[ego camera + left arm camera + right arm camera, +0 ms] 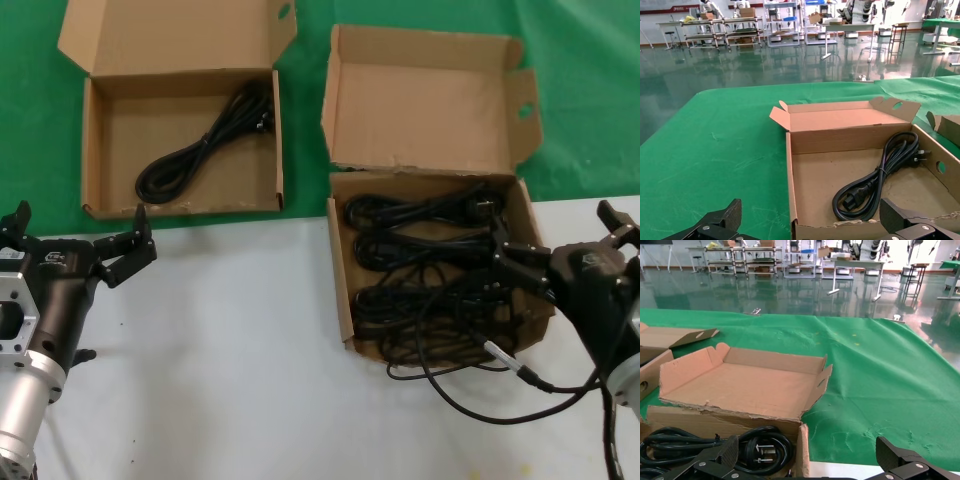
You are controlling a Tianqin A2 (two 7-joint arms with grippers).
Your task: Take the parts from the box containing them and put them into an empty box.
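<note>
The squarish box (341,290) with side flaps stands open at the right, holding several looped black cables (430,270). My right gripper (567,245) hangs open at that box's right side, one finger over the cables and the other outside the wall. In the right wrist view the gripper (807,455) straddles the box wall (804,450), with plugs of the cables (755,445) below one finger. The wider box (88,150) at the left holds one coiled cable (205,145). My left gripper (75,240) is open in front of this box (840,135), apart from its cable (880,175).
Both boxes sit where the green cloth (30,120) meets the white table (230,340). My own black cable with a metal connector (520,370) trails on the white surface before the right box. Both lids (420,100) lie folded back behind the boxes.
</note>
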